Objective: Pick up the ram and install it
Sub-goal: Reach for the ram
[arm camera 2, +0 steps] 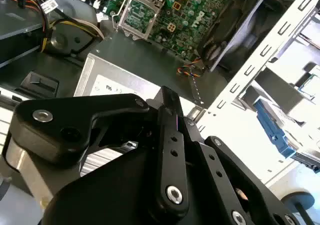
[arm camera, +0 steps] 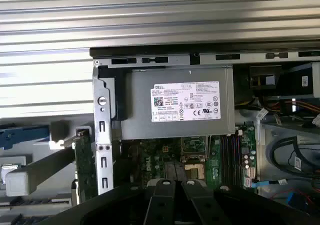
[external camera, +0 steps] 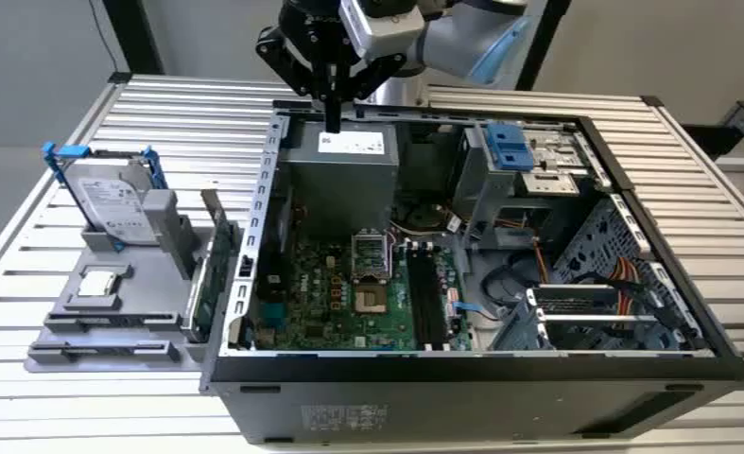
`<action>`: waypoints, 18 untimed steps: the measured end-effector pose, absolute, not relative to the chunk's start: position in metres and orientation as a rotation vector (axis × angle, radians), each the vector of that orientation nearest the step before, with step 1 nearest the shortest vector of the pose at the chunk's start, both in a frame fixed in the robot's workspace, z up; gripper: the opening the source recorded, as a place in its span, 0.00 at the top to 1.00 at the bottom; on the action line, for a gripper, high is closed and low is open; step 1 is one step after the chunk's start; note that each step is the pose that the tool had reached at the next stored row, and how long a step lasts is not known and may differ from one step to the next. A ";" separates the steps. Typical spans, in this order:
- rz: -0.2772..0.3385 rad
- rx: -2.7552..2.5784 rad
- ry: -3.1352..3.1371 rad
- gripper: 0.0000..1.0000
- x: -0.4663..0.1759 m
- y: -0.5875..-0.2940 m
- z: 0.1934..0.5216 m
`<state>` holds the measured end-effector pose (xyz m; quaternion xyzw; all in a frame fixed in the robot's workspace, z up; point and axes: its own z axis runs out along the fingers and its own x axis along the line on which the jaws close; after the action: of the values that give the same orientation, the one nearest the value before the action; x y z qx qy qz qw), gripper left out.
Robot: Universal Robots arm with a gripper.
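Jaws pinched shut, empty, over power supply [external camera: 340,175] in PC case [external camera: 473,397]. Ram [external camera: 100,348] prob. thin strip in grey holder [external camera: 151,293], exterior view's left, well apart. Pickup not begun; grab needs jaws opened, I reckon.

The ram [external camera: 107,348] lies at the exterior view's left, outside the case [external camera: 473,383], in the nearest long slot of the grey holder [external camera: 151,284] on the table [external camera: 43,407]. It is a long, thin stick set level on its long edge. It runs across the view and shows as a narrow dark strip between the slot's grey walls. Its chips and sticker cannot be made out. It is well apart from the memory sockets [external camera: 423,303] inside the case.
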<state>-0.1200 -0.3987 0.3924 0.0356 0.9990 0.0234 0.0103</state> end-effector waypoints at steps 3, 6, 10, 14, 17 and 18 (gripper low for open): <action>0.073 0.111 3.118 1.00 -0.120 -0.399 0.392; 0.073 0.111 3.118 1.00 -0.120 -0.399 0.392; 0.073 0.111 3.118 1.00 -0.120 -0.399 0.393; 0.073 0.111 3.118 1.00 -0.121 -0.399 0.392; 0.073 0.111 3.118 1.00 -0.126 -0.399 0.392; 0.073 0.111 3.118 1.00 -0.128 -0.399 0.392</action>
<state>-0.1284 -0.3987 0.3924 0.0356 0.9990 0.0234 0.0102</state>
